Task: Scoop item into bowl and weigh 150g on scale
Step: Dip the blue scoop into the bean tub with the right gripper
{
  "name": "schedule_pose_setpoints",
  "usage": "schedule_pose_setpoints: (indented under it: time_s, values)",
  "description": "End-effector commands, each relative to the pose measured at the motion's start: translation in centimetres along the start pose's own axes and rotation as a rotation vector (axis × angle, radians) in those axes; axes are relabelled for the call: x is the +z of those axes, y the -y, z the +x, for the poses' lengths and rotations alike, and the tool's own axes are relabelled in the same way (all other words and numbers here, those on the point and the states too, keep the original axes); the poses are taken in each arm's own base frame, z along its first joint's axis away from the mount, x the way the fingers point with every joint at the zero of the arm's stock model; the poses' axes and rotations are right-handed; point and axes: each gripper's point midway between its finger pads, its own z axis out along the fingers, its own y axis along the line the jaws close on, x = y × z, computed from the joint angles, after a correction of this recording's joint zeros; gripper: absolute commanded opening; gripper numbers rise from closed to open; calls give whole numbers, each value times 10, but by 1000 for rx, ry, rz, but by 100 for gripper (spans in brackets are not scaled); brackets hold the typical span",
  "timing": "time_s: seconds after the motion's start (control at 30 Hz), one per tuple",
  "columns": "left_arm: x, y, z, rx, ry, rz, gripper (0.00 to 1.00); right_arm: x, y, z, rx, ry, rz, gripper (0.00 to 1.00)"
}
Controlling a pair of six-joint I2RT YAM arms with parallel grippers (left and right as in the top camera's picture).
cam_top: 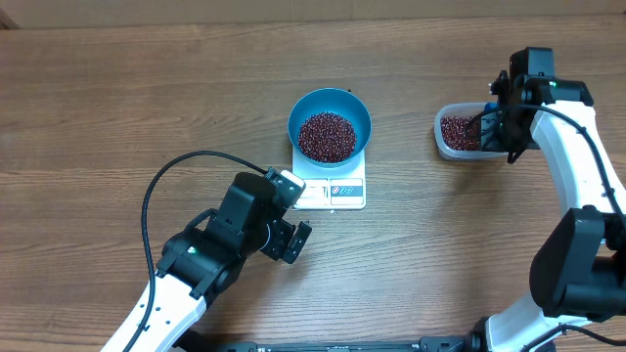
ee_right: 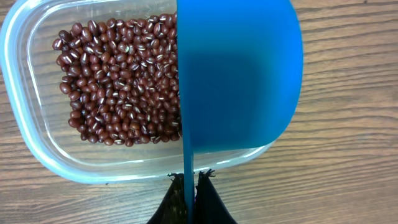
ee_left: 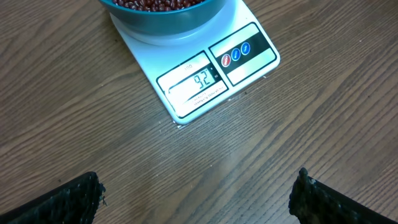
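Table (cam_top: 117, 88): brown wood grain, with everything below standing on it or held over it.
Left claw (cam_top: 290, 241): nearest the robot's base. Its two dark fingers (ee_left: 68, 202) are spread wide apart and hold nothing. It hangs over bare wood just short of the scale's front edge.
Scale (ee_left: 193, 84): small, white and square, lying flat just beyond the left claw. Its display strip reads 92, and a label with red and blue marks sits beside the display.
Bowl (cam_top: 357, 112): large, round and bright blue. It stands on the scale and covers most of the platform, leaving the front strip clear.
Beans (cam_top: 327, 136): tiny and dark red-brown. One heap fills the bottom of the bowl, and another lot lies in the tub.
Right claw (ee_right: 189, 186): further off at the right side, with its fingers pressed together on the scoop's thin handle.
Scoop (ee_right: 239, 74): small and blue, held over the right part of the tub and hiding it. Whether it touches the beans cannot be told.
Tub (ee_right: 18, 106): clear plastic with rounded corners, well apart from the scale on its right. Beans cover the part of its floor that shows.
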Motion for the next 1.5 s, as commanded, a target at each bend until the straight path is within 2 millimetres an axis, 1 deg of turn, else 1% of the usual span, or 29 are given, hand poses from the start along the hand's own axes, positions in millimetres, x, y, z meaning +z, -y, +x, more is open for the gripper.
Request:
schedule_pose_setpoints:
  time_s: [0.0, 0.13, 0.27, 0.4, 0.6, 0.73, 0.8, 0.9, 1.0, 1.13, 1.2, 1.33, 1.47]
  values:
    - [2, 0, 1, 15, -7, -4, 100, 10, -2, 7, -4, -14, -3, 4]
    - [2, 0, 1, 15, -7, -4, 100, 20, -9, 18, -7, -40, -36, 4]
    - [2, 0, 1, 15, -7, -4, 100, 24, -13, 24, -8, -57, -58, 4]
    - [2, 0, 1, 15, -7, -4, 100, 23, -24, 25, -7, -59, -122, 4]
    - [2, 0, 1, 15, -7, -4, 100, 23, -31, 25, -20, -57, -135, 4]
    - [2, 0, 1, 15, -7, -4, 100, 21, -26, 22, -22, -49, -104, 4]
    - [2, 0, 1, 15, -7, -4, 100, 14, -23, 18, -8, -48, -87, 4]
    - [2, 0, 1, 15, -7, -4, 99, -5, -21, 8, 36, -37, -85, 4]
    - [2, 0, 1, 15, -7, -4, 100, -27, -18, -3, 38, -19, -87, 4]
    - [2, 0, 1, 15, -7, -4, 99, -47, -13, -12, 30, 2, -70, 4]
    - [2, 0, 1, 15, -7, -4, 100, -52, -12, -12, 3, 2, -66, 4]
    - [2, 0, 1, 15, -7, -4, 100, -66, -11, -4, -19, -36, -67, 4]
    - [2, 0, 1, 15, -7, -4, 100, -83, -10, -6, -12, -33, -75, 4]
